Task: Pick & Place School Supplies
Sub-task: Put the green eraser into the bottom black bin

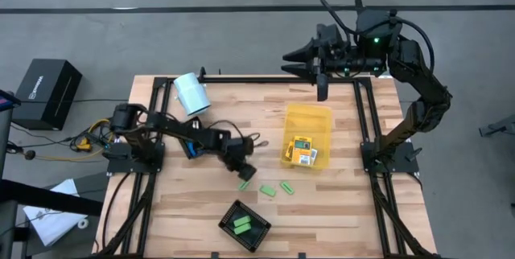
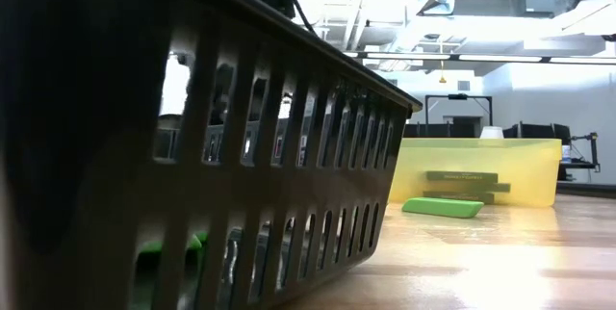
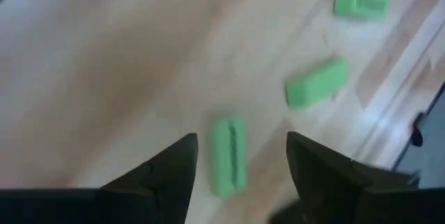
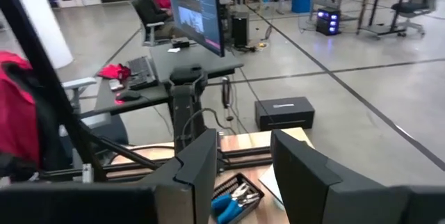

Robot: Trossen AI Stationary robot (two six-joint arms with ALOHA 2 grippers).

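Three light-green oblong pieces lie flat on the wood: one (image 1: 244, 184) under my left gripper (image 1: 241, 168), two more (image 1: 267, 191) (image 1: 286, 187) to its right. In the left wrist view my left gripper (image 3: 241, 144) is open, its fingers on either side of the nearest piece (image 3: 228, 156), apart from it. Two green pieces (image 1: 241, 225) lie in the black tray (image 1: 228, 215). Yellow-orange packs (image 1: 302, 150) lie in the yellow bin (image 1: 306, 114). Blue-handled scissors (image 4: 229, 200) sit in another black tray. My right gripper (image 1: 299, 59) is open and raised over the far edge.
The pale white-blue cylinder (image 1: 191, 94) lies near the far left corner. A black frame rail (image 1: 366, 122) runs along the right side by the bin. In the low view the slotted black tray (image 2: 241, 156) fills the left half, with the bin (image 2: 476, 170) behind one green piece (image 2: 443, 207).
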